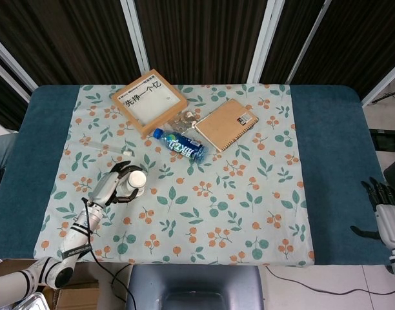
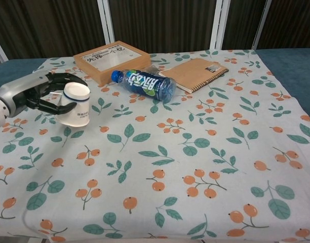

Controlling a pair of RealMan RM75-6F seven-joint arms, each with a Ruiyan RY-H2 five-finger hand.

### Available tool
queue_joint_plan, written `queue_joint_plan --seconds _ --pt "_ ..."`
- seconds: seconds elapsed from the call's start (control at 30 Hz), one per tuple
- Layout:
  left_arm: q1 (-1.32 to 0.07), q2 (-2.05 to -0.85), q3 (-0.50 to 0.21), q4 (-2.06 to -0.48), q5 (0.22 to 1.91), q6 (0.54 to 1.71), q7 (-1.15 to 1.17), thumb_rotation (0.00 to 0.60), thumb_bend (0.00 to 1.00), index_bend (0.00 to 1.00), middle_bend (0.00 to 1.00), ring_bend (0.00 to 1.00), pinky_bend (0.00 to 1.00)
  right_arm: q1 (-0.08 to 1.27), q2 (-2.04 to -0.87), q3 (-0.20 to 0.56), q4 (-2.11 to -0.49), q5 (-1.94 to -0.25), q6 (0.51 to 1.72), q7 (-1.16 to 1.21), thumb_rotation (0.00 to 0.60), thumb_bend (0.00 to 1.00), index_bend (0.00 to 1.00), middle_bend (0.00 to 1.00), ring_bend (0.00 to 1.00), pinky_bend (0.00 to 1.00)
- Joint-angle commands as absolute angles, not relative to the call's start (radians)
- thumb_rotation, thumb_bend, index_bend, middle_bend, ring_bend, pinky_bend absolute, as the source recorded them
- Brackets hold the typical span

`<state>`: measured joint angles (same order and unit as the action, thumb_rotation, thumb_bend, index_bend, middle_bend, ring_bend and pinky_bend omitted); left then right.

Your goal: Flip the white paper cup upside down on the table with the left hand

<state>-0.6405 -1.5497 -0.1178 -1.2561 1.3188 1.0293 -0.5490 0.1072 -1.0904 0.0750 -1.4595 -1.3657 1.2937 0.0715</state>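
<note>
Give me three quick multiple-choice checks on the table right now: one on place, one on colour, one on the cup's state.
1. The bottle lies:
A. between the framed picture and the notebook
B. at the table's front edge
C. on the notebook

2. The bottle's cap is:
A. red
B. blue
C. white

3. The paper cup is:
A. lying flat, untouched
B. held by the left hand, closed base up
C. in the right hand

Answers: 1 A, chest view shows it between them. 2 B, the cap looks blue. 3 B, fingers wrap it, wider end down.

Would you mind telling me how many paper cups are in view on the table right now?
1. The white paper cup is at the left side of the floral tablecloth, gripped by the left hand with its closed base up. No other cup is visible.
</note>
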Motion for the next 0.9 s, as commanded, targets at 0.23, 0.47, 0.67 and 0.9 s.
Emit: queue_joint_plan --seconds 0.23,0.47,0.67,0.9 --pt "-0.604 -1.637 -0.087 -1.099 1.411 1.04 -0.7 0.6 0.46 0.24 0.25 0.01 0.03 0.113 -1.1 0.08 -1.463 -1.34 1.285 0.026 0.6 0.07 0.0 0.0 0.0 0.0" --pt "-0.593 -1.616 -0.085 -1.11 1.434 1.063 -0.702 0.6 0.46 0.0 0.0 0.0 0.02 0.113 -1.1 0.081 -1.461 -1.342 1.288 0.029 0.6 0.07 0.0 0.0 0.0 0.0" --pt "-0.561 -1.528 -0.103 -1.246 1.492 1.2 -0.648 0.6 0.45 0.0 0.0 0.0 0.01 0.11 -1.101 0.085 -1.455 -1.347 1.303 0.042 0.6 0.07 0.0 0.0 0.0 0.0" --pt "-0.435 -1.254 -0.055 -1.589 1.579 1.409 -0.044 0.6 0.32 0.0 0.0 0.0 0.0 0.096 -1.099 0.09 -1.452 -1.385 1.367 0.065 0.6 0.07 0.0 0.0 0.0 0.0"
